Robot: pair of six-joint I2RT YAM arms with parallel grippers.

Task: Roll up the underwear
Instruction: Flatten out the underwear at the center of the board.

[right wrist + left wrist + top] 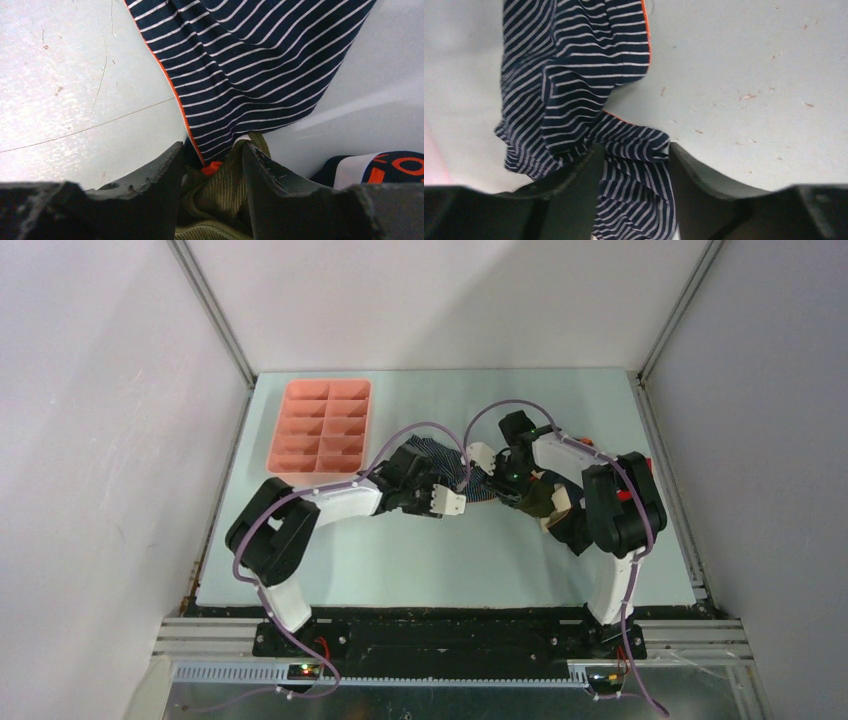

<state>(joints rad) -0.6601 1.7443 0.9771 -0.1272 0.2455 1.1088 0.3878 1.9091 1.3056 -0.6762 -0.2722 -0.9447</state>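
Observation:
A dark underwear with thin white stripes [452, 455] and an orange edge lies spread between the two arms. In the left wrist view its lower part [574, 75] runs down between the fingers of my left gripper [633, 150], whose jaws stand apart with the cloth loose in the gap. My left gripper [447, 502] sits at its near-left corner. My right gripper [212, 147] is pressed onto a bunched olive underwear [220, 190], with the striped underwear's [260, 60] orange-edged corner at the fingertips. From above, the right gripper [518, 478] hangs over the olive underwear [537, 500].
A pink compartmented tray [325, 383] stands at the back left of the table. A black underwear with a white band and orange lettering [385, 167] lies just right of the right gripper. Grey walls close in the table's sides and back.

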